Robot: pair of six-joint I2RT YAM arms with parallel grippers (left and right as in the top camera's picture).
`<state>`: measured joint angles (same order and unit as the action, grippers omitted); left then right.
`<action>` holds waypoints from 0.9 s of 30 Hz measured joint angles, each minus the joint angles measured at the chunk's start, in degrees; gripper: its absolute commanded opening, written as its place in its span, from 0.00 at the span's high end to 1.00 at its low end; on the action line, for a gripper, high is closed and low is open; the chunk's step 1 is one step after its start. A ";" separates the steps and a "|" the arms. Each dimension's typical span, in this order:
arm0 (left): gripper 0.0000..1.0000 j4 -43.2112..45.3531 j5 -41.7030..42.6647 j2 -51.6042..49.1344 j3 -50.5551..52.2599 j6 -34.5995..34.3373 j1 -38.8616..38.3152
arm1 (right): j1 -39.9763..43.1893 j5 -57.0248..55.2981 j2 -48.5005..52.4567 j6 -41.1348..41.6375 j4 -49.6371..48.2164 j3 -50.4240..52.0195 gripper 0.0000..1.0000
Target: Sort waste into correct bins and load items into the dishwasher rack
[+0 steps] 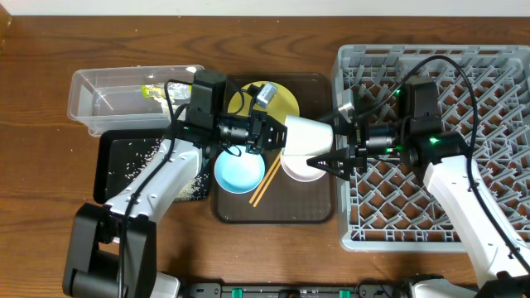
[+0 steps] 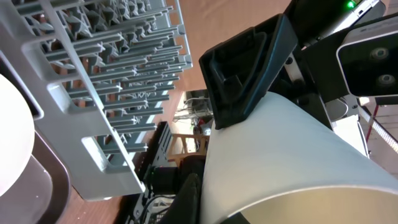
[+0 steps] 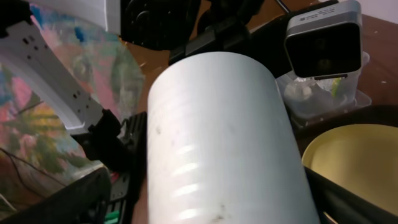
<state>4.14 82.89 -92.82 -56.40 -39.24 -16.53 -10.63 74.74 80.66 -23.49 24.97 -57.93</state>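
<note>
The pale cup (image 1: 308, 136) lies on its side in the air between both grippers, above the white bowl (image 1: 300, 172). My left gripper (image 1: 273, 135) is shut on its rim, one finger (image 2: 198, 202) against the cup's outer wall (image 2: 280, 162). My right gripper (image 1: 325, 159) is open with the cup (image 3: 217, 137) between its fingers (image 3: 214, 190); a gap shows on one side. The yellow plate (image 1: 281, 99), light-blue bowl (image 1: 240, 170) and chopsticks (image 1: 265, 182) are on the brown tray. The grey rack (image 1: 497, 74) stands at the right.
The brown serving tray (image 1: 315, 211) sits mid-table. The clear tub (image 1: 108, 95) at the back left holds the green-and-yellow wrapper (image 1: 156, 91) and tissue (image 3: 298, 92). The black tray (image 1: 124, 161) in front of it holds rice grains (image 1: 137, 157).
</note>
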 measured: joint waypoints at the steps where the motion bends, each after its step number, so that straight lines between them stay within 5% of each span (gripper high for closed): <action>1: 0.94 0.00 0.20 0.00 0.00 0.00 -0.02 | 0.00 -0.09 0.00 0.00 -0.04 0.00 0.17; 14: 0.93 0.17 1.38 0.00 0.00 -1.03 -0.07 | 0.00 -1.33 0.02 0.04 -1.27 0.00 0.41; 23: 0.48 0.00 -4.79 0.00 0.02 2.01 -0.07 | 0.00 -11.61 0.00 4.55 -1.07 0.00 0.50; 27: 0.44 -6.29 -15.39 0.00 0.02 6.45 0.52 | 0.20 -18.14 -0.04 8.59 -0.57 0.00 0.55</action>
<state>-2.15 67.51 -92.82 -56.38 -32.80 -16.01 -10.44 56.60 80.62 -14.90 24.40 -57.93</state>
